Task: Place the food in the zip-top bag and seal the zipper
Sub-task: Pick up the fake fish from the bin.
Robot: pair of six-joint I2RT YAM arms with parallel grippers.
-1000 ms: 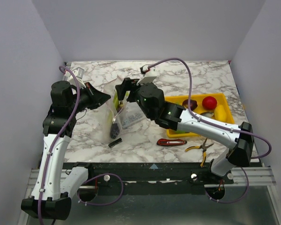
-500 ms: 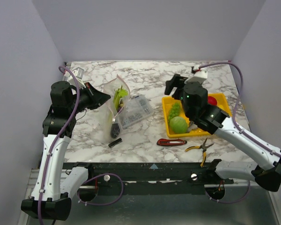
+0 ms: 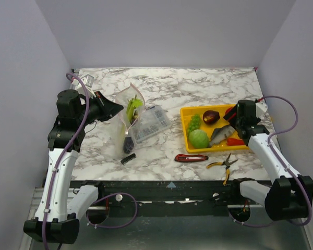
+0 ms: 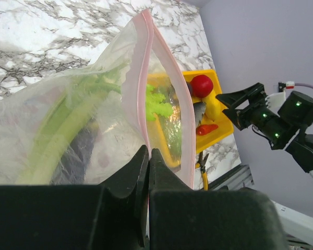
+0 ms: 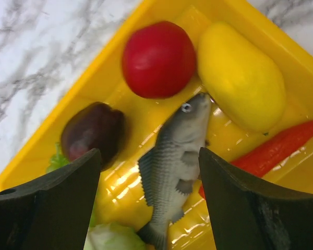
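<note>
The zip-top bag [image 3: 126, 115] stands open left of centre with pale green celery [image 3: 132, 106] in it. My left gripper [image 3: 110, 109] is shut on the bag's mouth edge. In the left wrist view the jaws [image 4: 147, 156] pinch the pinkish-red zipper [image 4: 144, 78], and the celery [image 4: 68, 125] shows through the plastic. My right gripper [image 3: 230, 124] is open over the yellow tray [image 3: 190, 148]. In the right wrist view its open jaws [image 5: 148, 172] straddle a grey toy fish [image 5: 175, 156]. Around the fish lie the tomato [image 5: 158, 58], yellow fruit [image 5: 240, 78], eggplant [image 5: 93, 133], chili [image 5: 281, 146] and cabbage [image 5: 117, 237]. Grapes [image 3: 194, 122] lie in the tray.
A clear compartment box [image 3: 150, 122] lies against the bag's right side. A red-handled knife [image 3: 191, 158] and yellow-handled pliers [image 3: 223, 164] lie in front of the tray. A small black piece [image 3: 128, 159] lies near the front edge. Grey walls close in three sides.
My right arm has swung from the bag's mouth across to the yellow tray on the right, leaving the celery in the bag. The left arm has not moved.
</note>
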